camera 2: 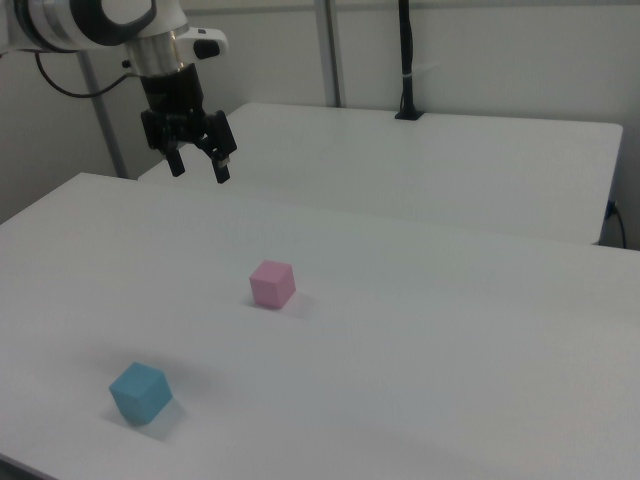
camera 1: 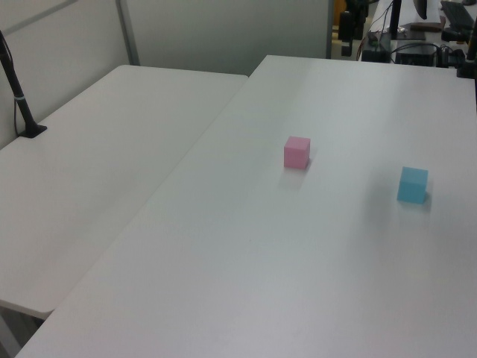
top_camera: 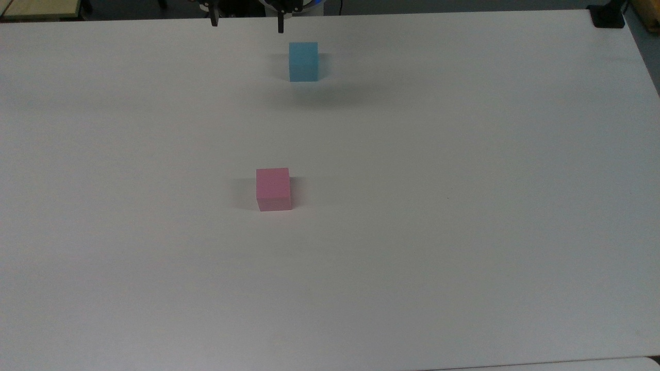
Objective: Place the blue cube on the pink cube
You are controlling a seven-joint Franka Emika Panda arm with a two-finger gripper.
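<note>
In the right view, the tool [camera 2: 200, 167] hung high at 10 o'clock, its fingers spread wide and holding nothing. The blue cube [camera 2: 140, 392], matte and plain, sat at 7 o'clock on the smooth white bench [camera 2: 420, 340]. The pink cube [camera 2: 272, 283] stood well apart near centre.

We see soft, even overhead light on the white table [top_camera: 464, 206], rather dim and greyish in the top view, brighter in the right view. A broad faint shadow lies just below the blue cube [top_camera: 303, 61] near the table's far edge in the top view. The pink cube [top_camera: 273, 188] casts a weak shadow to the top view's left. No glare; the pictures are slightly grainy.
</note>
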